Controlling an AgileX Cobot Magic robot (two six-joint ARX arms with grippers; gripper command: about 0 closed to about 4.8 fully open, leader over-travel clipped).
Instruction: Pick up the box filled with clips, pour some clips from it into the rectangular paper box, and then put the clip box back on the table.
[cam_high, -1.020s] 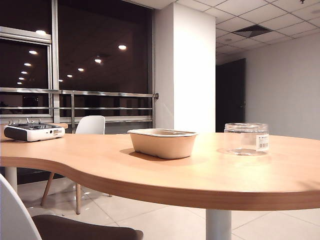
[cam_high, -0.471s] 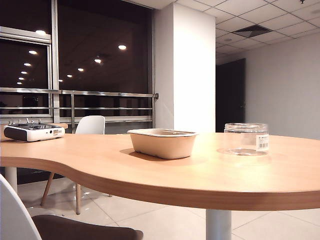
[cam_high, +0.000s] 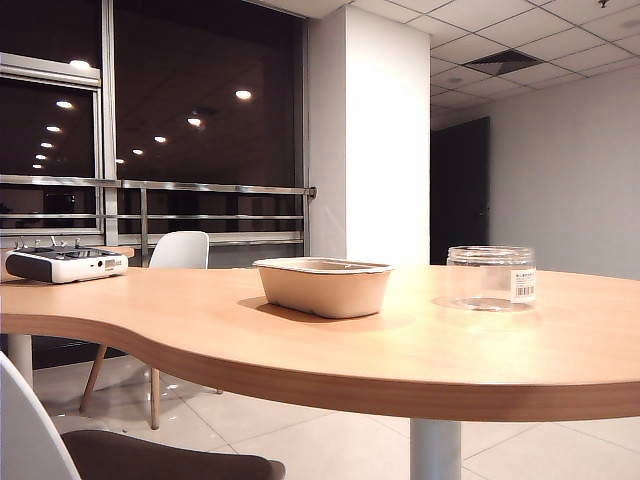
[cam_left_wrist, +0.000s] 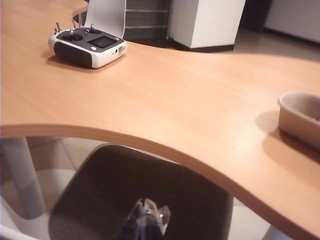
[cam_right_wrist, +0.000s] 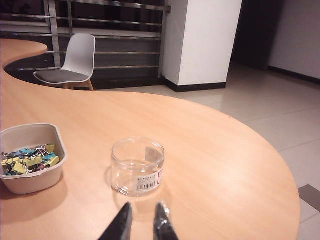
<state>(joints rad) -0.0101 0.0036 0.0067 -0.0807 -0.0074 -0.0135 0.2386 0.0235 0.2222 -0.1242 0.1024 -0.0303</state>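
Observation:
The clear round box for clips (cam_high: 491, 277) stands upright on the table (cam_high: 450, 350), right of the rectangular paper box (cam_high: 326, 292); no gripper shows in the exterior view. In the right wrist view the box (cam_right_wrist: 137, 166) looks empty, its barcode label facing me. My right gripper (cam_right_wrist: 142, 206) hovers just short of it, open with a narrow gap and nothing in it. The coloured clips (cam_right_wrist: 30, 160) lie in the paper box (cam_right_wrist: 30, 184). My left gripper (cam_left_wrist: 146, 202) is shut and empty, off the table's curved edge over a dark chair seat; the paper box (cam_left_wrist: 300, 120) lies far from it.
A white-grey controller (cam_high: 65, 263) sits at the table's far left end, also in the left wrist view (cam_left_wrist: 87, 46). A white chair (cam_high: 180, 250) stands behind the table. Below the front edge is a dark-seated chair (cam_left_wrist: 140, 190).

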